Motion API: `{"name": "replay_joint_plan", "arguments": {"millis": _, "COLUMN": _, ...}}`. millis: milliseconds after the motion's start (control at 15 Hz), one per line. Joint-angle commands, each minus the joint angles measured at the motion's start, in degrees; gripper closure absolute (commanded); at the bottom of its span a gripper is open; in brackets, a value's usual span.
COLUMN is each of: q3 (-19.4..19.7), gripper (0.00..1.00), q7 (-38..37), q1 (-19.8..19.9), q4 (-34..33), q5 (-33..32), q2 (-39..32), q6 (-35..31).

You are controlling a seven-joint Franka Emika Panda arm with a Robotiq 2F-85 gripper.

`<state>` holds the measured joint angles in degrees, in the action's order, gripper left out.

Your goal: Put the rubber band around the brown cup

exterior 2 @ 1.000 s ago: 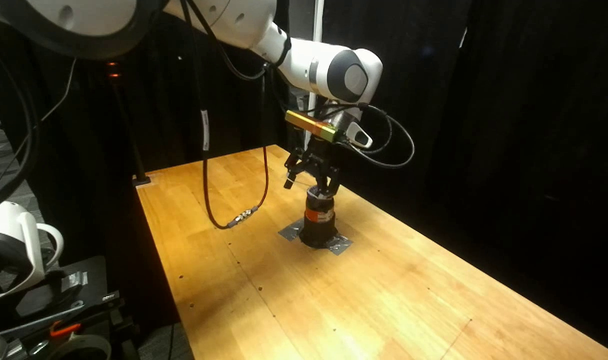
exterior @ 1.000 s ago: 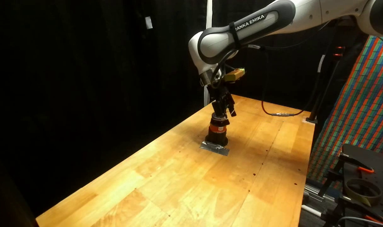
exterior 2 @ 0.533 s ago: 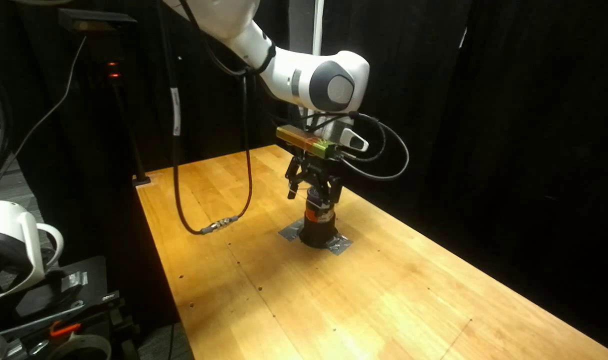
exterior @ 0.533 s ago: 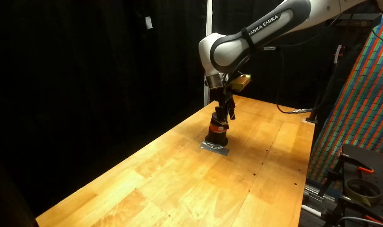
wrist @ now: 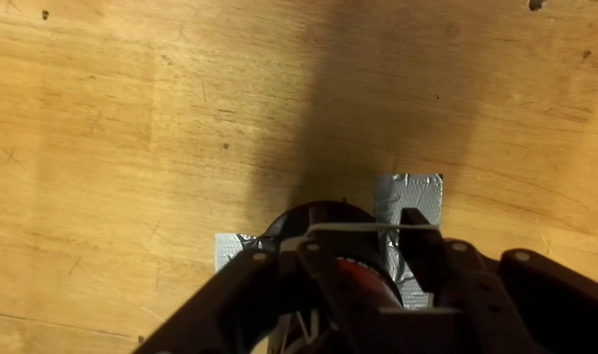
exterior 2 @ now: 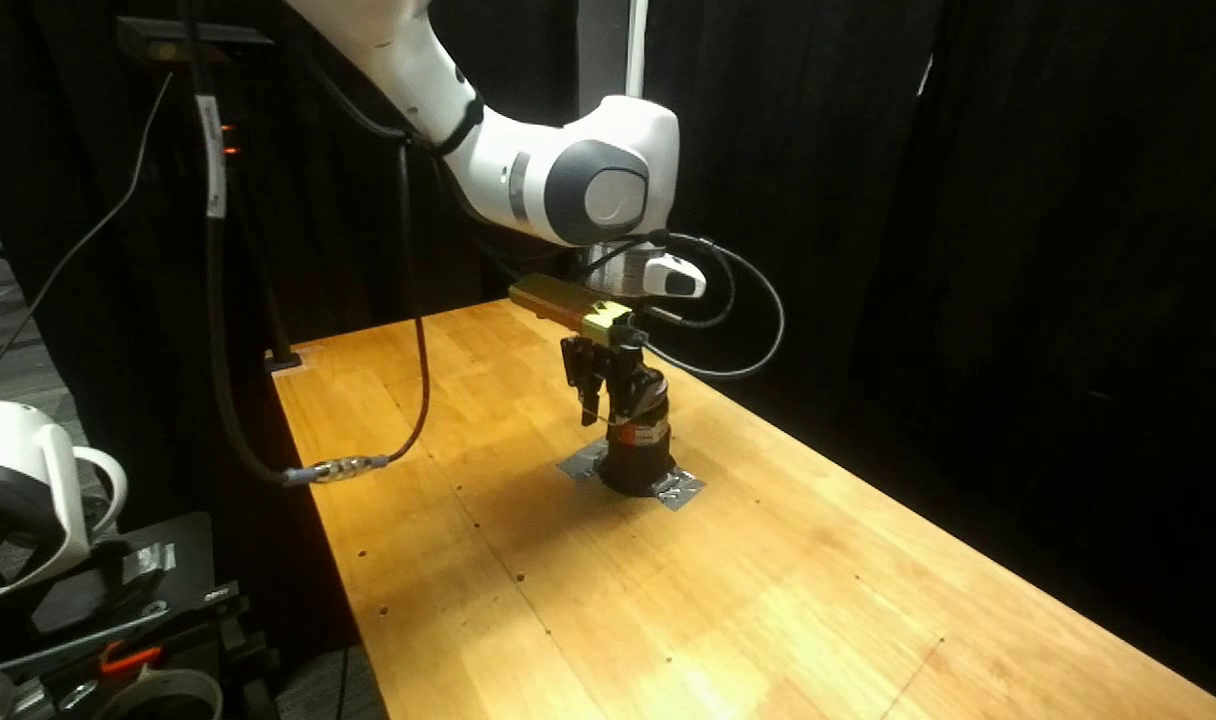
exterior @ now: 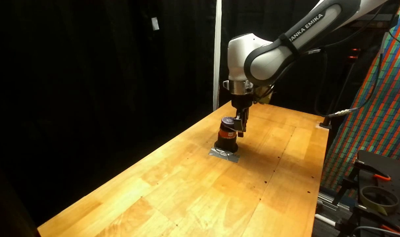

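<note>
The brown cup (exterior: 227,144), dark with an orange-red band, stands upright on the wooden table (exterior: 203,194). My gripper (wrist: 365,216) is low beside the cup's upper part, overlapping it in the wrist view. A clear gap separates its dark fingers (wrist: 419,250), narrower than before. The pale rubber band (wrist: 353,227) is stretched straight across from finger to finger. In an exterior view a thin light line crosses the cup's upper side towards the gripper; whether the band runs all round the cup I cannot tell. Part of the cup is hidden behind the fingers.
Silver tape (exterior: 224,154) fixes the cup's base to the table. A cable with a metal connector (exterior 2: 338,470) hangs from the arm over the table. A dark side cart with a tape roll (exterior: 379,199) stands off the table's edge.
The gripper has come down and shifted off the cup's top to its side, turning more upright. Its fingers have drawn closer together. The cup has stayed in place.
</note>
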<state>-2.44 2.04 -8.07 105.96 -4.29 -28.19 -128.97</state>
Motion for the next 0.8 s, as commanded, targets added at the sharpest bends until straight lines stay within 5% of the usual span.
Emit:
{"name": "replay_joint_plan", "arguments": {"millis": 0, "q3": 0.7, "gripper": 0.84, "q7": -2.8, "q1": -0.8, "q4": 14.0, "q5": -4.3, "q2": 8.8, "q6": -13.4}}
{"name": "replay_joint_plan", "arguments": {"millis": 200, "q3": 3.7, "gripper": 0.91, "q7": -8.8, "q1": -3.0, "q4": 23.3, "q5": -13.5, "q2": 12.7, "q6": -27.9}}
{"name": "replay_joint_plan", "arguments": {"millis": 333, "q3": 8.4, "gripper": 0.86, "q7": -16.5, "q1": -6.1, "q4": 29.8, "q5": -23.1, "q2": 15.1, "q6": -37.5}}
{"name": "replay_joint_plan", "arguments": {"millis": 467, "q3": 18.6, "gripper": 0.86, "q7": -25.7, "q1": -13.3, "q4": 35.5, "q5": -33.5, "q2": 18.3, "q6": -45.7}}
{"name": "replay_joint_plan", "arguments": {"millis": 733, "q3": 36.5, "gripper": 0.87, "q7": -40.6, "q1": -24.1, "q4": 36.0, "q5": -54.2, "q2": 21.3, "q6": -53.6}}
